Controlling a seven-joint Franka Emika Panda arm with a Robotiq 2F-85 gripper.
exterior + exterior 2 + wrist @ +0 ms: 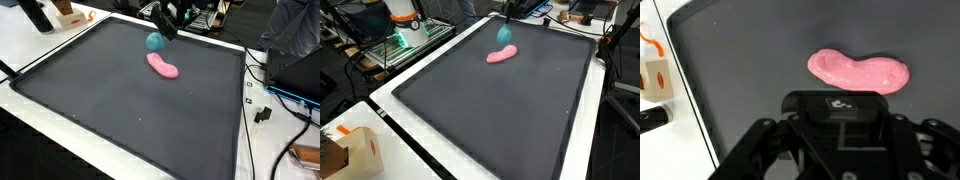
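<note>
A: Teal lump (154, 41) at gripper (160, 30), high above black mat (120, 110) with pink blob (163, 67). Gripped?

B: Yes, held up off mat. Masked in wrist view, probably by gripper's own bulk.

Under my claw (166, 28): black mat (120, 110), with white table (382, 100) rimming it. Well apart from the claw, past the mat's far corner, sits a cardboard box (355, 150) (orange marks on it). Off the mat's edge, cables (262, 112) on the table.
</note>
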